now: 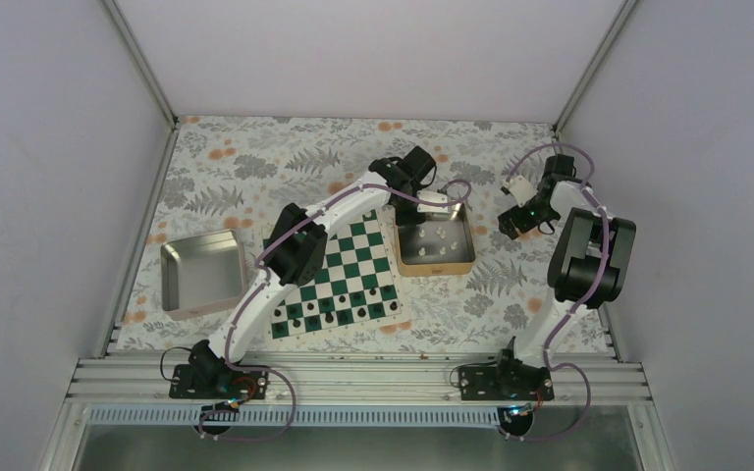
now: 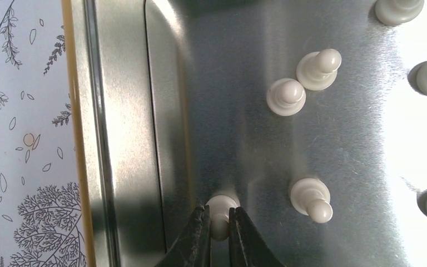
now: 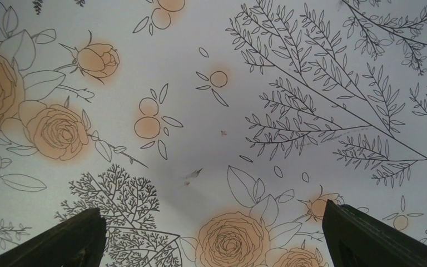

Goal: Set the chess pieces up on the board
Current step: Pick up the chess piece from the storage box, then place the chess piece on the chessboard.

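tin (image 2: pixel 228 83): shiny brushed metal | chess pieces (image 2: pixel 285 97): smooth glossy cream plastic | tablecloth (image 3: pixel 200 111): matt printed floral sheet | tray (image 1: pixel 201 272), nine o'clock of board (image 1: pixel 353 270): dull satin metal

One board (image 1: pixel 353 265), one tin (image 1: pixel 437 267), one tray (image 1: pixel 201 273), two arms (image 1: pixel 295 245)

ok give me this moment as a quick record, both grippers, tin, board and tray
left gripper: shut on a white piece inside the tin, near one wall
right gripper: open, holding nothing, above the floral cloth right of the tin
other white pieces: several loose on the tin floor
board: dark pieces on the near rows; a white one visible on the far row, though the left arm hides part
grey tray: left of the board
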